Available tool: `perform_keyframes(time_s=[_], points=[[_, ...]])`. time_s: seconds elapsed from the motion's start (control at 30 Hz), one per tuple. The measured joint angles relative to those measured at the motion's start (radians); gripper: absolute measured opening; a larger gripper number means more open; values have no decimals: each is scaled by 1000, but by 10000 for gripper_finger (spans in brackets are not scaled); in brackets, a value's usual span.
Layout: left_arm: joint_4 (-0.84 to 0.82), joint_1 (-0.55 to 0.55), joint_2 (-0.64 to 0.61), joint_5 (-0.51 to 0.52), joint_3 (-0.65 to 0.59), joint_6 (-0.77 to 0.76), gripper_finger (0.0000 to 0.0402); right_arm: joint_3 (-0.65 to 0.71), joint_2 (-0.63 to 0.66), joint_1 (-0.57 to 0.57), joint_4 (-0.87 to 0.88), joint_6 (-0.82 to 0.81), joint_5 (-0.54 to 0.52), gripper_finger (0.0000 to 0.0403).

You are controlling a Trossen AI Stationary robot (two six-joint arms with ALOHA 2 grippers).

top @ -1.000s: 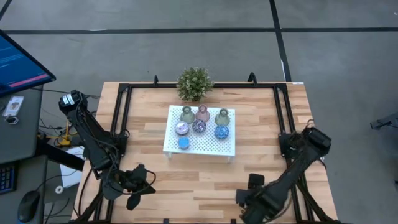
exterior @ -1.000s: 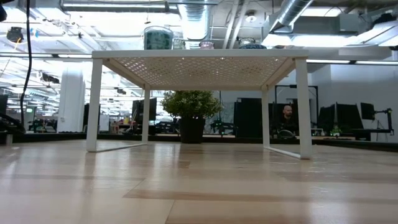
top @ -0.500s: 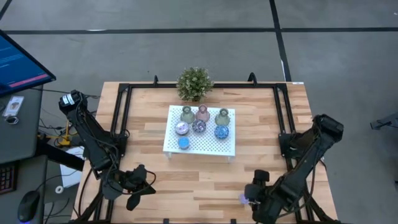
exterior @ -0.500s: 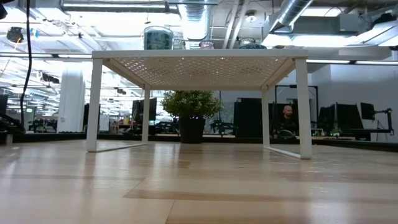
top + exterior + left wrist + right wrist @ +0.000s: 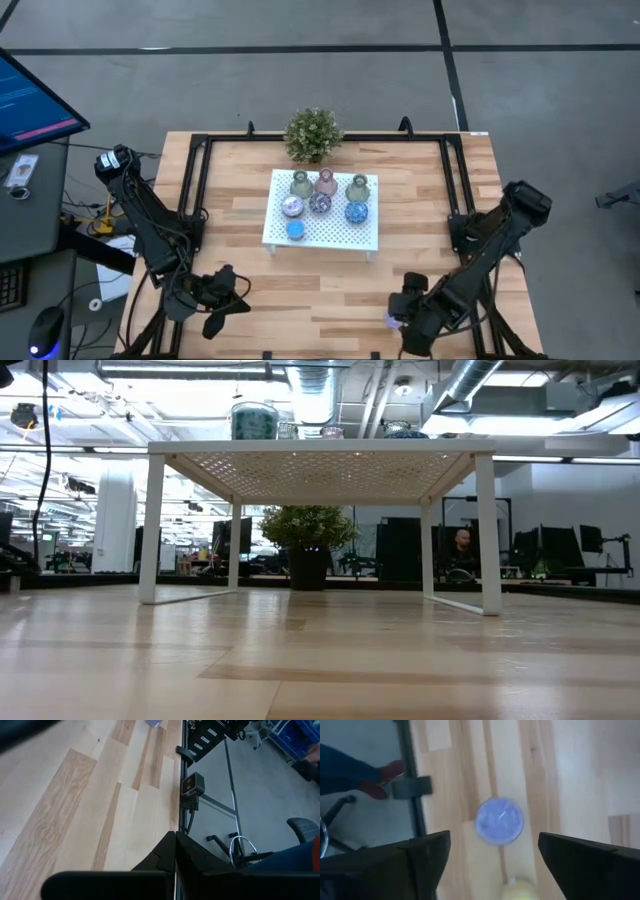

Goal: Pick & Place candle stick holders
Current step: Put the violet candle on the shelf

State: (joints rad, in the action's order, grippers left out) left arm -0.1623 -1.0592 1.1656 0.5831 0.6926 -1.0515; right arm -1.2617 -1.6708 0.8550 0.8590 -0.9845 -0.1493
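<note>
While seven holders sit on white tray (image 5: 340,234) | right fingers (image 5: 580,865) spread above lilac puck (image 5: 499,820) | left fingers (image 5: 172,855) closed.

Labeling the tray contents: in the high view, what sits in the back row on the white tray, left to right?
Back row on the white tray, left to right: green vase → pink-brown vase → green vase. All three stand upright, just in front of the potted plant.

Yellow puck (image 5: 517,891) cut off by wrist picture's edge; lilac puck (image 5: 499,820) blurred; right gripper (image 5: 408,318) fingers mostly hidden by arm overhead.
</note>
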Motion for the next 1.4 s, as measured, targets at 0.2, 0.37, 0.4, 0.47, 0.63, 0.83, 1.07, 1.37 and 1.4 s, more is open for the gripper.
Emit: perform_keyframes(time_s=[0.2,0.37,0.4,0.47,0.63,0.83,1.07,1.37,1.4], points=[[6,0,0,0,0,0,10,0,-54,-27,-3,53,23,367],[6,0,0,0,0,0,10,-1,-100,-41,0,79,52,392],[6,0,0,0,0,0,10,-1,-108,-43,-4,81,59,388],[7,0,0,0,0,0,10,-1,-127,-48,-15,101,74,382],[6,0,0,0,0,0,10,-1,-188,-46,-35,120,76,384],[7,0,0,0,0,0,10,-1,-263,-46,-44,130,91,395],[7,0,0,0,0,-2,10,-1,-283,-46,-116,138,90,364],[7,0,0,0,0,-3,10,-1,-282,-46,-111,147,85,235],[7,0,0,0,0,-3,10,-1,-281,-46,-112,148,85,219]])
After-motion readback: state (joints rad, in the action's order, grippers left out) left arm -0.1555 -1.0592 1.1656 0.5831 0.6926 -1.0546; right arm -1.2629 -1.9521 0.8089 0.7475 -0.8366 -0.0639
